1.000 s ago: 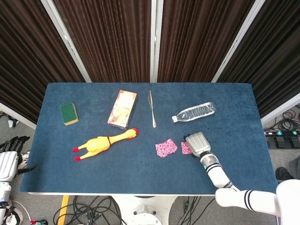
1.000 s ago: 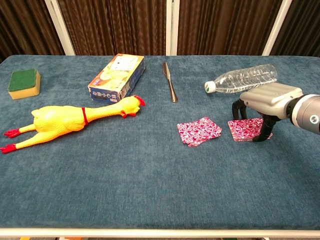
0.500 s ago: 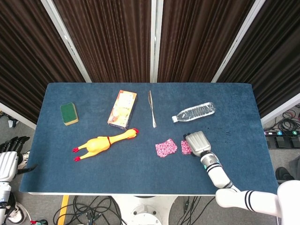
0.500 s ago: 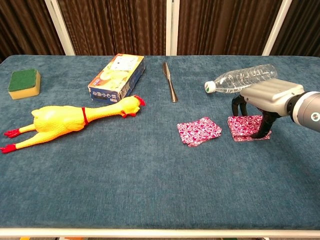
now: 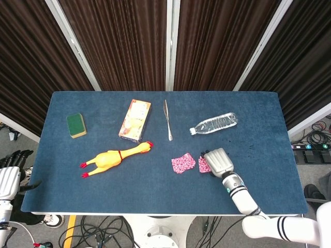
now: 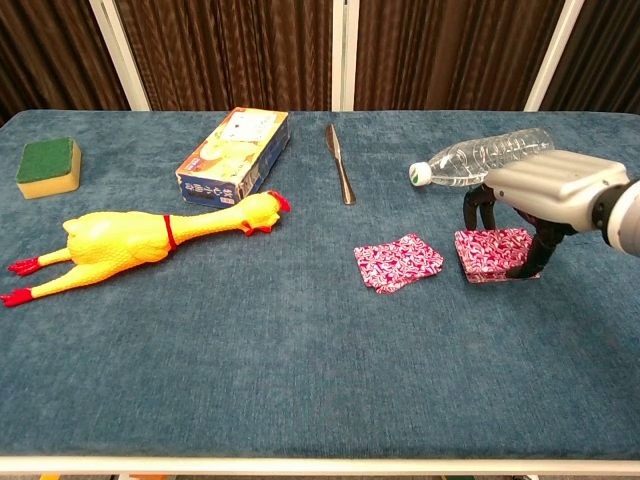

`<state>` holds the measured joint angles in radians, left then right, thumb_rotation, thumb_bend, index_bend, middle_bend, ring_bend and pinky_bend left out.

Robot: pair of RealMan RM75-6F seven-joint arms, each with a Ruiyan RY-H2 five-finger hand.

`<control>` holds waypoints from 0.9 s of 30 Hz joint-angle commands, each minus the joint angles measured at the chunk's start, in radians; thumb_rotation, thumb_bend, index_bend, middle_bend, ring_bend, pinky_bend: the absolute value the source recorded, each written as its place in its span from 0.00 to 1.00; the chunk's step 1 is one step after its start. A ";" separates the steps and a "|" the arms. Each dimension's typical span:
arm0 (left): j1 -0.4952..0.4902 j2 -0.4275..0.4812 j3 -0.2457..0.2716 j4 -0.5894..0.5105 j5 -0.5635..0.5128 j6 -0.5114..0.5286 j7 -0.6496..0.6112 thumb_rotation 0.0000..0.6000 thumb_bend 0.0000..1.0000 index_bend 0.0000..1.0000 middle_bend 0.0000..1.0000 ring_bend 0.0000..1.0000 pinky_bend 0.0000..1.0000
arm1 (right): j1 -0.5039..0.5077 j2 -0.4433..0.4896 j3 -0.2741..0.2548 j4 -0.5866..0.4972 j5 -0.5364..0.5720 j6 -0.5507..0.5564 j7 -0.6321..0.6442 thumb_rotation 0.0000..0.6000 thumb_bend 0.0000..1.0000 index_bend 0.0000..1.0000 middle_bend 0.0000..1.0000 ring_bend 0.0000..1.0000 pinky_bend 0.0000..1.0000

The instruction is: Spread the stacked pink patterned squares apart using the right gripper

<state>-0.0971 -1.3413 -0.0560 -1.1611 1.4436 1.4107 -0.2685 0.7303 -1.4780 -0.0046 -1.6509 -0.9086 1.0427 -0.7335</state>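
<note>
Slightly nearer than before, the right hand (image 6: 545, 200) was gripping one pink square (image 6: 488, 255) and starting to lift it off the one beneath; another pink square (image 6: 397, 262) lay just left. Only the head view showed the left hand (image 5: 9, 178), off the worktop (image 6: 300, 360), its state indiscernible.

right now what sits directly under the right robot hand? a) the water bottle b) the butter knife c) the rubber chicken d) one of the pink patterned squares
d: the right robot hand holds a pink patterned square between its fingers, over another one, while a further pink square lies apart to its left; the water bottle lies beyond the hand, and the knife and rubber chicken are well away from it.
</note>
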 commanded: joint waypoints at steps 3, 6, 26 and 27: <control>-0.001 -0.002 0.002 0.001 0.003 0.000 0.000 1.00 0.03 0.16 0.14 0.08 0.18 | -0.041 0.016 -0.055 -0.083 -0.050 0.054 -0.040 1.00 0.10 0.45 0.43 0.79 0.90; 0.000 -0.001 0.001 0.000 0.002 0.002 0.001 1.00 0.03 0.16 0.14 0.08 0.18 | -0.054 0.005 -0.074 -0.102 -0.065 0.063 -0.053 1.00 0.10 0.45 0.43 0.79 0.90; 0.002 -0.005 0.002 0.019 -0.002 -0.004 -0.026 1.00 0.03 0.16 0.14 0.08 0.18 | -0.079 -0.059 -0.076 -0.087 -0.068 0.052 -0.090 1.00 0.09 0.45 0.41 0.79 0.90; 0.003 -0.005 0.002 0.020 -0.002 -0.004 -0.027 1.00 0.03 0.16 0.14 0.08 0.18 | -0.079 -0.058 -0.077 -0.087 -0.067 0.046 -0.090 1.00 0.08 0.45 0.40 0.79 0.90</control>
<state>-0.0945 -1.3467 -0.0544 -1.1415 1.4420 1.4071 -0.2953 0.6510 -1.5370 -0.0813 -1.7374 -0.9768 1.0920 -0.8232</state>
